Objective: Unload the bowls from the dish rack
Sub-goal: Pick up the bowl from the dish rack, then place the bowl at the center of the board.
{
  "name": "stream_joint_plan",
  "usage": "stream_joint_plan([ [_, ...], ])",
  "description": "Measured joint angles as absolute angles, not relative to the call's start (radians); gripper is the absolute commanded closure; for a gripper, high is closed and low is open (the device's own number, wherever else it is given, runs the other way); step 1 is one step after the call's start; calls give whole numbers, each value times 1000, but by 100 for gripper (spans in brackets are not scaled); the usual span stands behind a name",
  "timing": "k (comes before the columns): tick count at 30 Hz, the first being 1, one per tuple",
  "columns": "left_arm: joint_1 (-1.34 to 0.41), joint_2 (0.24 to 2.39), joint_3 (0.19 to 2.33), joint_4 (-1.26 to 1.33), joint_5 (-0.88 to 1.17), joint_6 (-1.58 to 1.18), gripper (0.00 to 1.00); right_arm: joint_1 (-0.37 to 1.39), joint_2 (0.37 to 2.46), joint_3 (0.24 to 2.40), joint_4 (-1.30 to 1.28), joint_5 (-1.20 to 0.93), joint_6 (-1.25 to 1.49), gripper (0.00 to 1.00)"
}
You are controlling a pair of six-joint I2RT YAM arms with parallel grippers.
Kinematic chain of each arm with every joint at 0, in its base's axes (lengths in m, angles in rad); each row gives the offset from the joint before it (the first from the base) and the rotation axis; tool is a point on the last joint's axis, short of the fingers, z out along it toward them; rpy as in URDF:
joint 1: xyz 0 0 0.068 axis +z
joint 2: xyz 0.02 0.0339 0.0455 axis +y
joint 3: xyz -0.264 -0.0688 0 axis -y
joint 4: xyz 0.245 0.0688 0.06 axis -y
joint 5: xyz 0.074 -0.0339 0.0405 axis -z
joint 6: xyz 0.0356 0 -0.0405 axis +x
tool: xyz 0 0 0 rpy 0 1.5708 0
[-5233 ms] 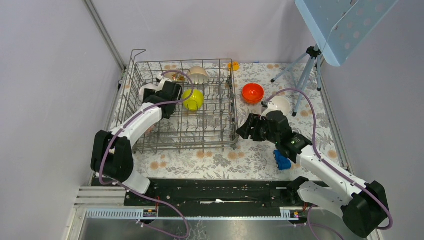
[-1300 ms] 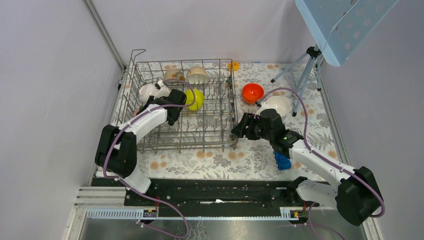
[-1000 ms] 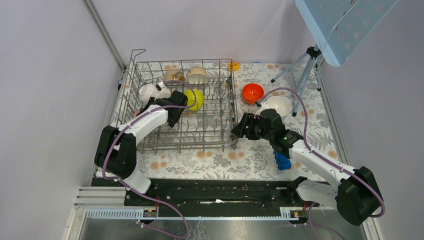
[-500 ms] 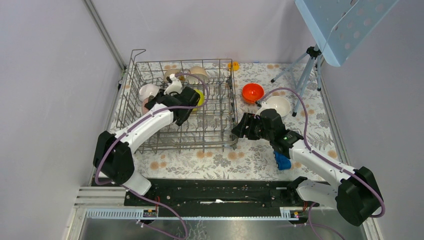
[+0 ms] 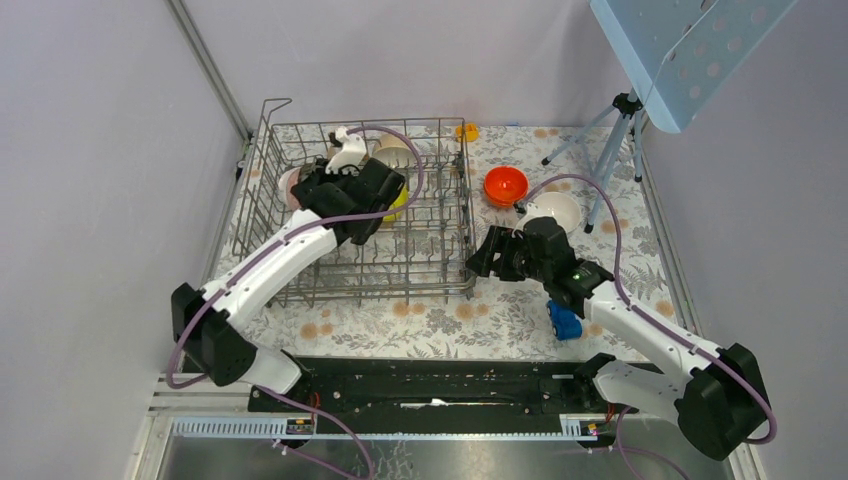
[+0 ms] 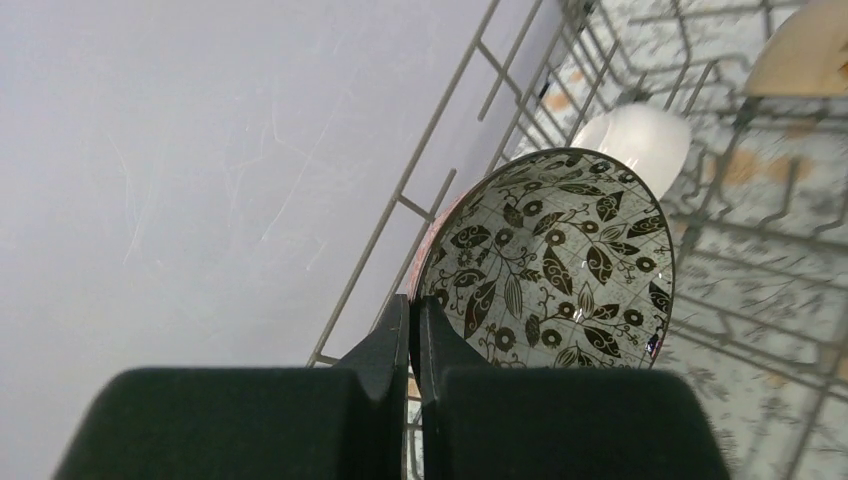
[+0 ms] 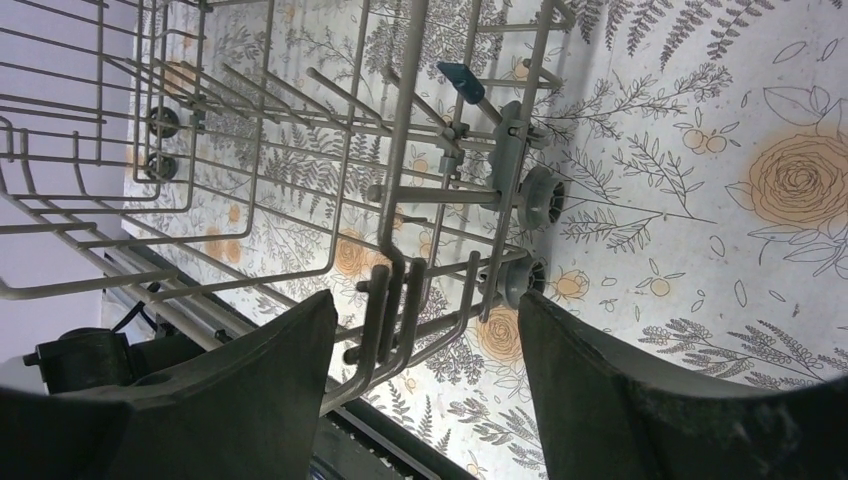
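My left gripper [image 6: 412, 310] is shut on the rim of a bowl [image 6: 560, 260] with a dark leaf pattern inside and a pinkish outside. It holds the bowl tilted above the left part of the dish rack [image 5: 455, 282]. From above, that gripper [image 5: 305, 188] and the bowl [image 5: 290, 185] hang over the rack. A yellow-green bowl [image 5: 397, 207] and a beige bowl [image 5: 395, 150] stand in the rack, and a white bowl [image 6: 640, 140] shows below. My right gripper [image 5: 480, 262] is open, its fingers either side of the rack's near right corner wires [image 7: 400, 300].
An orange-red bowl [image 5: 505, 185] and a white bowl [image 5: 557, 210] sit on the flowered mat right of the rack. A blue toy car [image 5: 563, 320] lies by my right arm. A tripod [image 5: 610, 150] stands at the back right, and a wall runs along the rack's left side.
My left arm has lifted the patterned bowl up out of the rack's left side and moved slightly back. My right gripper stays by the rack corner, its jaws slightly wider.
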State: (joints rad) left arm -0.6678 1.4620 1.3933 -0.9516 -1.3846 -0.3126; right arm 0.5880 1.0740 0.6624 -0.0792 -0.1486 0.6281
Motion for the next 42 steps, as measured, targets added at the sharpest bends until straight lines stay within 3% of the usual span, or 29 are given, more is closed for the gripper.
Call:
stream_joint_plan([
  [6,-713,1344,1447,-897,-1323,-296,100,588,1029,716,-142,-148,616,19],
  [13,-720,1145,1430,-826,-1041,-359,100,588,956,795,-251,-147,580,18],
  [29,-724,763,964,-565,-179,-449,100,588,534,822,-420,-219,513,20],
  [36,-725,657,932,-538,-76,-454,100,590,710,952,-455,-283,513,23],
  [42,-725,716,948,-566,-112,-453,100,692,916,1093,-463,-216,511,23],
])
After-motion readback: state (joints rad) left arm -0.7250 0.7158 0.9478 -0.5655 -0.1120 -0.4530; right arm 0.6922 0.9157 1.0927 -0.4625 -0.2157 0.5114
